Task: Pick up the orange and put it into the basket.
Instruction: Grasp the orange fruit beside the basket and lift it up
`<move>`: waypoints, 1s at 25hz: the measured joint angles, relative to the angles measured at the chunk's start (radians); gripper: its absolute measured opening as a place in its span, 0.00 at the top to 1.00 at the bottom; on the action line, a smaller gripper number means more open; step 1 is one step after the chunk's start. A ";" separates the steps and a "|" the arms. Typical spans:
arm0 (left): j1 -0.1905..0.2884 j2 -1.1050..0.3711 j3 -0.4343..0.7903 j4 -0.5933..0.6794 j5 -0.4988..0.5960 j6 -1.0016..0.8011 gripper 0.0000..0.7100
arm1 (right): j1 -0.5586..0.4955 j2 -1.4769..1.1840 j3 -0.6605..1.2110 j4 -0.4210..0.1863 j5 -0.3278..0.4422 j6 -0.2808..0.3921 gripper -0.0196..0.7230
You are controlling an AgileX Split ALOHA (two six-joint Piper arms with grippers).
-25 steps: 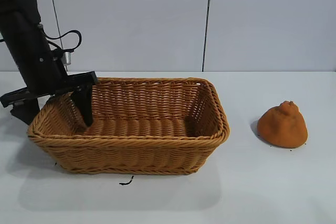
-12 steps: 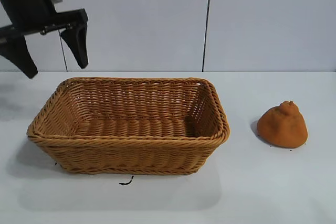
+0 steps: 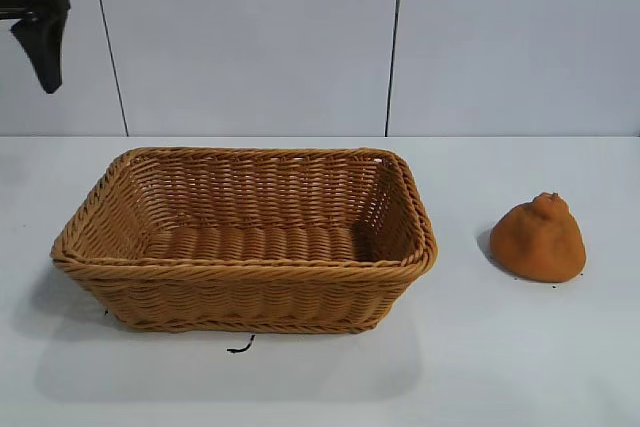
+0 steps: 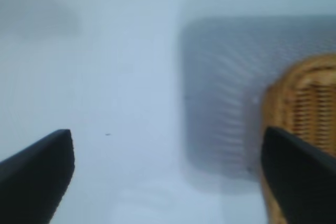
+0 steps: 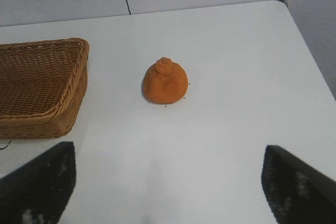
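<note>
The orange (image 3: 538,239) is a dull orange lumpy fruit that sits on the white table, to the right of the basket and apart from it. It also shows in the right wrist view (image 5: 165,81). The basket (image 3: 240,269) is a large tan wicker one at the table's middle left, with nothing in it. My left gripper (image 4: 165,135) is open and empty, high above the table beyond the basket's left end. Only one of its fingers (image 3: 45,52) shows in the exterior view. My right gripper (image 5: 168,149) is open and empty, some way back from the orange.
A small black mark (image 3: 240,347) lies on the table in front of the basket. The table's edge (image 5: 310,51) runs past the orange on the side away from the basket. A grey panelled wall stands behind the table.
My left gripper has risen out of the basket's left end and moved up and left, so that it is almost out of the exterior view. The orange and the basket have not moved.
</note>
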 joint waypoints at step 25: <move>0.060 -0.796 0.755 0.001 0.001 0.039 0.02 | 0.000 0.000 0.000 0.000 0.000 0.000 0.09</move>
